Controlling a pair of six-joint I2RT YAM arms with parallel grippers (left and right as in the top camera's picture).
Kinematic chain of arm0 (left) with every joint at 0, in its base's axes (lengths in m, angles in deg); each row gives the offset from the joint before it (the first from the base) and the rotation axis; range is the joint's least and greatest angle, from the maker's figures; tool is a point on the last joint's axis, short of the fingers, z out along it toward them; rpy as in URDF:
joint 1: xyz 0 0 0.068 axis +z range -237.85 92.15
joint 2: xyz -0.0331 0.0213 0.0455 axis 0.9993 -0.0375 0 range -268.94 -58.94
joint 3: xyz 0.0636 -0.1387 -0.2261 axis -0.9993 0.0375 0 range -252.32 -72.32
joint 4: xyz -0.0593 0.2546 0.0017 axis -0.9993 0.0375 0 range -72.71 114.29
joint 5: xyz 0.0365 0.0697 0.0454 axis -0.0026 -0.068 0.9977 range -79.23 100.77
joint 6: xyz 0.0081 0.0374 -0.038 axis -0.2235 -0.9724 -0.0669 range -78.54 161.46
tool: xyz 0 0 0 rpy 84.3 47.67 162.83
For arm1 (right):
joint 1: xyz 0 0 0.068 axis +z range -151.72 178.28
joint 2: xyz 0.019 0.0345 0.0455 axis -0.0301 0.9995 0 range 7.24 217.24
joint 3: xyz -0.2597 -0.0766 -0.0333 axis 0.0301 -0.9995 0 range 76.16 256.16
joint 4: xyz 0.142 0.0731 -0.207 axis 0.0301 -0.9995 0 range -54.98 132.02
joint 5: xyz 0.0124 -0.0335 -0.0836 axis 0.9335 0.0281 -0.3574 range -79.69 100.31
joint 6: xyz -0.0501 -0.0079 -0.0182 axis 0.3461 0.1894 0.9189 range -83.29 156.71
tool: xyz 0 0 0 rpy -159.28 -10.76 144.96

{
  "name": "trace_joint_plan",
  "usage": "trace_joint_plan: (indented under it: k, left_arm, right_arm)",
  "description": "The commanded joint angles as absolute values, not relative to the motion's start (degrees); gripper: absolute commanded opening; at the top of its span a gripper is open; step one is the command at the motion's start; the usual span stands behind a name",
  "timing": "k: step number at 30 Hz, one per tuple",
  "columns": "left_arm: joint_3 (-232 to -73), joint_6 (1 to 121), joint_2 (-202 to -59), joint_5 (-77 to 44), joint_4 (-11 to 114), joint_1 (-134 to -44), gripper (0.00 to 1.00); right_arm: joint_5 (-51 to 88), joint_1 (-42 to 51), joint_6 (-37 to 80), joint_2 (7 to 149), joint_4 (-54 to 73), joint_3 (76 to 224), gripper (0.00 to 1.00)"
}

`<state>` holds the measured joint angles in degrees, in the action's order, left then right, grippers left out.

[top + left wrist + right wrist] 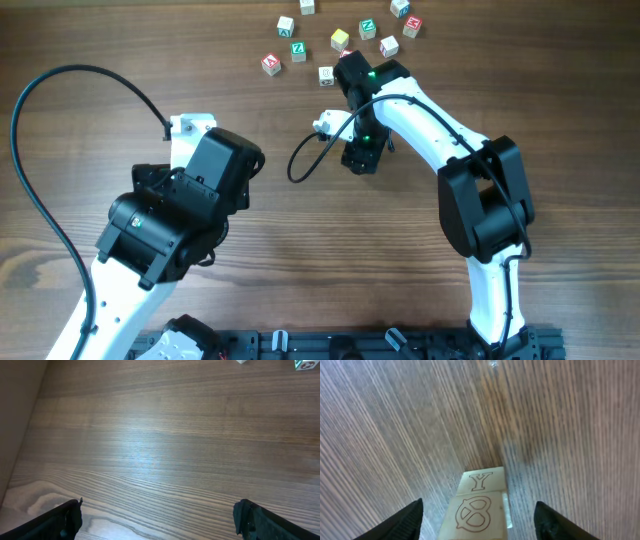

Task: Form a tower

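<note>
Currently, the left end effector (157, 507) hovers over bare surface (150, 435) with its fingers at full spread, holding nothing. Loose cubes (297, 48) lie scattered on the far side of the surface, from centre to right. The tower (479, 485) stands apart from them, under the right arm's wrist. Two pale faces show, one with a Y and one with a pretzel. The right end effector (479, 506) straddles the tower, partly open. A gap is visible between each finger (412, 517) and the cubes, so no grip is made.
</note>
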<state>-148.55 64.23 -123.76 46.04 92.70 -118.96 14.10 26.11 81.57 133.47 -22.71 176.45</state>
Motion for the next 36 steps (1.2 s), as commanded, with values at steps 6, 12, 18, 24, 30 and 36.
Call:
trace_joint_plan:
  k: [6, 12, 18, 24, 30, 36]
  left_arm:
    - [-148.5, 63.8, -123.2, 46.2, 92.6, -118.9, 1.0]
    - [-148.5, 63.8, -123.2, 46.2, 92.6, -118.9, 1.0]
    - [-148.5, 63.8, -123.2, 46.2, 92.6, -118.9, 1.0]
    - [-148.5, 63.8, -123.2, 46.2, 92.6, -118.9, 1.0]
    - [-148.5, 63.8, -123.2, 46.2, 92.6, -118.9, 1.0]
    - [-148.5, 63.8, -123.2, 46.2, 92.6, -118.9, 1.0]
  right_arm:
    - [13.7, 26.2, 81.8, 134.4, -21.7, 176.5, 0.65]
    - [13.7, 26.2, 81.8, 134.4, -21.1, 175.4, 0.64]
    - [13.5, 26.2, 82.0, 134.4, -19.7, 173.9, 0.61]
    - [13.0, 26.2, 82.7, 134.4, -19.7, 173.9, 0.54]
    - [12.9, 26.2, 83.2, 134.4, -20.0, 173.9, 0.5]
    - [12.9, 26.2, 83.3, 134.4, -20.2, 173.9, 0.49]
